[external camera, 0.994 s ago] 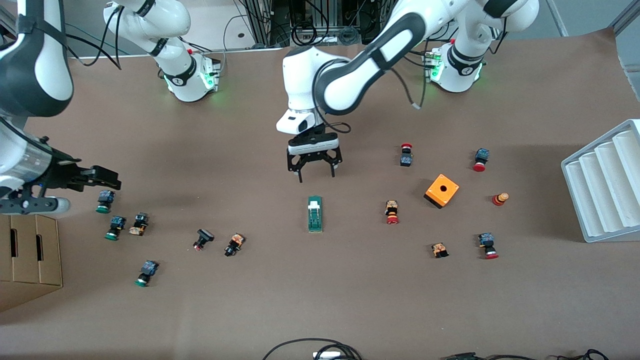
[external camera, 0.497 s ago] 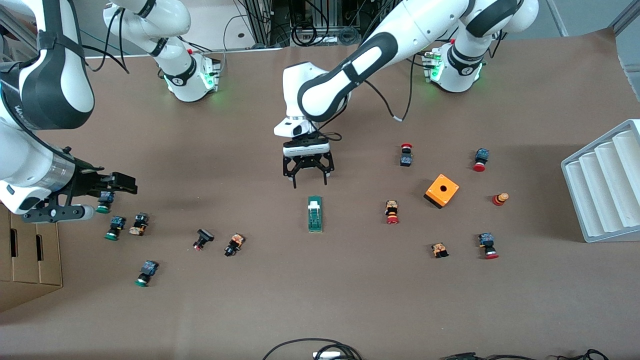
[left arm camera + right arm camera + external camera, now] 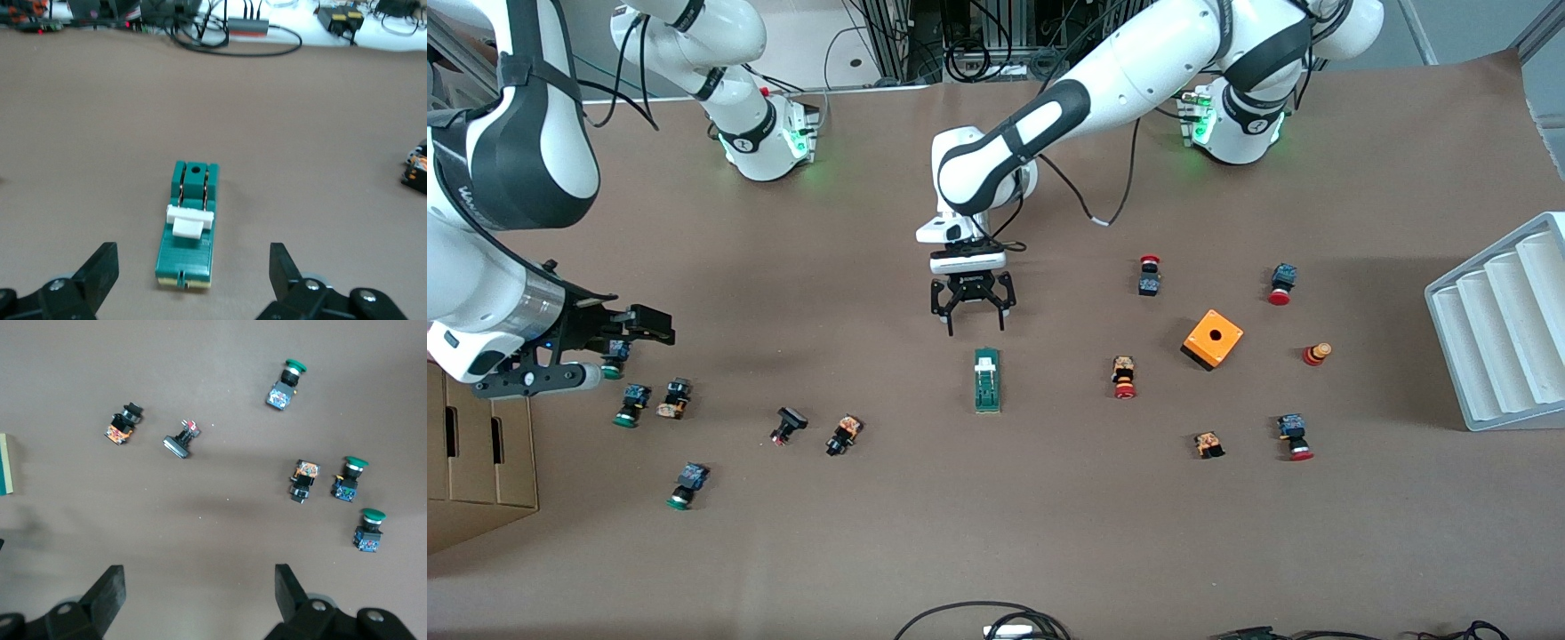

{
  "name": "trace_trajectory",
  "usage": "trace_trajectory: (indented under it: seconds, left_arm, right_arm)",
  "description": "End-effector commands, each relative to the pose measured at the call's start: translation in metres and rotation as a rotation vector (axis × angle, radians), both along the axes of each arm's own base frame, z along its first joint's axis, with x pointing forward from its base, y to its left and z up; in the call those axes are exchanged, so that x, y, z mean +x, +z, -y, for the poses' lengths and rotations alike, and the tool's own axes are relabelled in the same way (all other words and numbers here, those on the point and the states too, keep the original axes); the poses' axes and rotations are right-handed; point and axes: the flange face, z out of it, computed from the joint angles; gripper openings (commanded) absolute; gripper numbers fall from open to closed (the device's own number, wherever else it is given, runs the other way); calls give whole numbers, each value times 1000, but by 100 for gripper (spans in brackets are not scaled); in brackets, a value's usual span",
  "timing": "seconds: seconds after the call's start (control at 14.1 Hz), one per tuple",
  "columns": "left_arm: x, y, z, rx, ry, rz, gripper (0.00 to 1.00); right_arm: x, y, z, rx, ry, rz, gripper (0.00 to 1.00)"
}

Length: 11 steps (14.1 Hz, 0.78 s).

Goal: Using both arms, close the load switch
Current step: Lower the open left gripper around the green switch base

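On the matte brown tabletop we saw the left gripper hanging fingers spread above bare surface just beside the load switch, probably lining up to brace it; the right gripper, also spread and empty, hovered over green-capped buttons; the switch, a narrow green block with white lever tab, lay mid-table.

Green load switch flat mid-table, white lever
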Motion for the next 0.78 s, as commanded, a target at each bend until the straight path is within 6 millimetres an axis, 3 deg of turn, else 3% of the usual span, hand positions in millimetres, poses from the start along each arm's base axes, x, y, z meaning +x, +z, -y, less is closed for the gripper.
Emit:
trace_trajectory:
  seconds: [0.0,0.14,0.5,0.71]
  left_arm:
    - [8,-23,3,-56,-9,102,99]
    - [20,-45,-9,-47,-22,180,99]
    - [1,-80,-7,19,-32,242,99]
    - [4,-92,-9,48,-52,283,87]
  right_arm:
    - [5,7,0,22,7,17,100]
    - [5,6,1,25,36,14,100]
    - [4,-2,2,58,81,-7,100]
    - [5,-8,3,62,77,-18,100]
